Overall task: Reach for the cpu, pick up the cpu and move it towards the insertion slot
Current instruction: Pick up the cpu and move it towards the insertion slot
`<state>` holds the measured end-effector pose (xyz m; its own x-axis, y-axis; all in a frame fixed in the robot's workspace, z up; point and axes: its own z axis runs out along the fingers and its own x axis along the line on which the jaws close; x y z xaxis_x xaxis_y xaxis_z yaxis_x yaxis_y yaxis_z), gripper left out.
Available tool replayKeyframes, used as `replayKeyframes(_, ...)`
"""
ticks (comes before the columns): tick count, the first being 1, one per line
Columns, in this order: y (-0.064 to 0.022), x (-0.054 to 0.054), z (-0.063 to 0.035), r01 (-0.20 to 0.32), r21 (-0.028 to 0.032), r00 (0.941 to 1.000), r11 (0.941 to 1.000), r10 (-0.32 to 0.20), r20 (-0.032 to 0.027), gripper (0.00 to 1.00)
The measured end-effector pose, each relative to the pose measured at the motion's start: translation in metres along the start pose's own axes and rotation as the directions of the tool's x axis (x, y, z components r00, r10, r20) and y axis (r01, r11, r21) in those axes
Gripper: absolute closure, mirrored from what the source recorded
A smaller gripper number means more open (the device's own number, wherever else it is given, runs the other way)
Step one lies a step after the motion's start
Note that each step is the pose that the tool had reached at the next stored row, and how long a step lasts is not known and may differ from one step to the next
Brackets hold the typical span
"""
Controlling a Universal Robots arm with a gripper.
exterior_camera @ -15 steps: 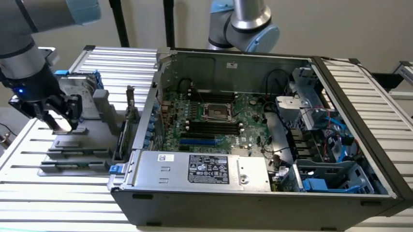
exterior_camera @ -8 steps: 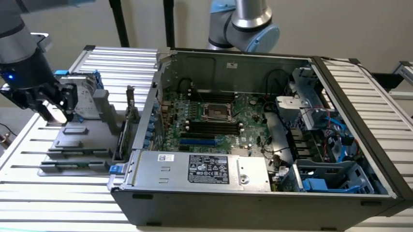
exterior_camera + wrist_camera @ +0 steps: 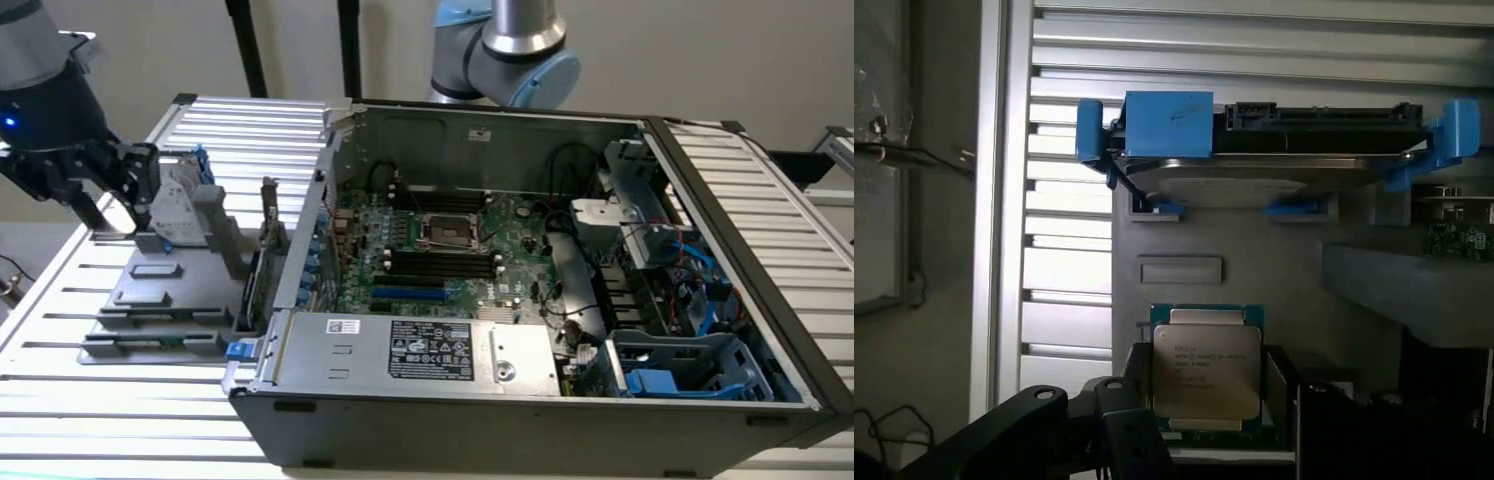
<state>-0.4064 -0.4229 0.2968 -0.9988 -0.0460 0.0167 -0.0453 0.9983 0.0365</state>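
You've got a slatted metal table point(image 3: 120, 400) carrying 2 things: the open computer case point(image 3: 534, 410) and, just beside it on the exterior view's left, a grey parts holder point(image 3: 160, 300).

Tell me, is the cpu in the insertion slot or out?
Out. The cpu is at the grey fixture outside the computer case, by the pincer.

There is one cpu point(image 3: 1206, 365) and one hard drive point(image 3: 1274, 165) with two blue brackets point(image 3: 1457, 135). At the exterior view's left is one grey holder point(image 3: 160, 300). At its centre is one open computer case point(image 3: 534, 400), with one insertion slot point(image 3: 447, 233), two banks of black memory slots point(image 3: 438, 264) and one blue slot point(image 3: 407, 294).
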Motion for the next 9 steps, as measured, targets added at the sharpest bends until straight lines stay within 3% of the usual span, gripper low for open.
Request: replayKeyframes(9, -0.0008, -0.038, -0.0417, 0.0, -0.0005, 1.0, 1.0, 0.0, -0.0081, 0.45)
